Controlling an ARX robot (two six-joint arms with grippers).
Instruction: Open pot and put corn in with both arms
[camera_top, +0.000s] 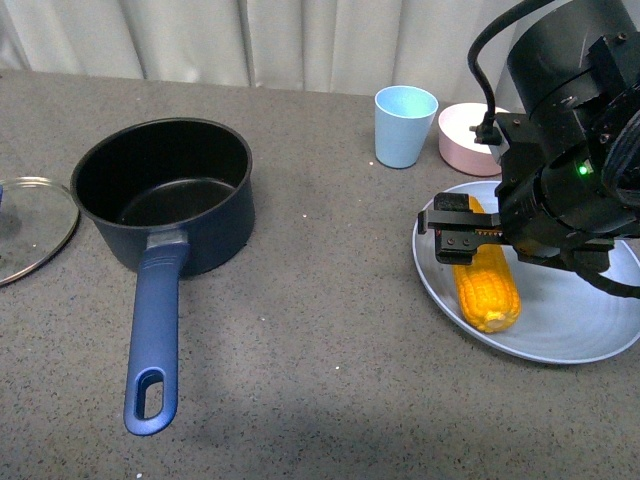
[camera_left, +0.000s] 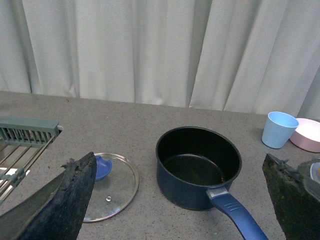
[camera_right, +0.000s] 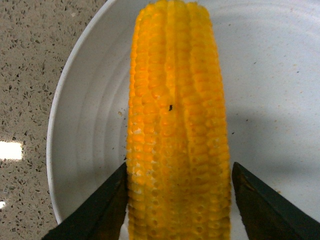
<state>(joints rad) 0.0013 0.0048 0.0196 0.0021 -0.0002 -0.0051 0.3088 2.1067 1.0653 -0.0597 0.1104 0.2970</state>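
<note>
Your right gripper (camera_right: 178, 168) has its jaws spread to about the width of the corn (camera_right: 177, 100), one on each flank near one end of the cob. They sit at or just off the kernels, and you cannot tell from these views whether they are pressing yet. The cob lies flat on the pale blue plate (camera_right: 85, 125), on the right of the table and well apart from the pot (camera_top: 210, 235). Close evenly so both pads meet the rounded sides together. A lopsided squeeze will likely roll the cob on the slick plate. Because the hold is toward one end, expect the free end to droop, so lift straight up until it clears the plate rim before you carry it across. The pot stands open with its black inside empty and its long blue handle (camera_top: 155, 340) pointing toward the robot. The glass lid (camera_top: 30, 225) lies flat on the table just beside it, on the far side from the plate, so the opening step looks done. Your left gripper (camera_left: 177, 159) points level toward that area from the robot's side, with its jaws wide apart and nothing between them. Keep it clear of the pot mouth. On the way over, stay on the near side of the blue cup (camera_top: 405, 125) and the pink bowl (camera_top: 465, 140).
</note>
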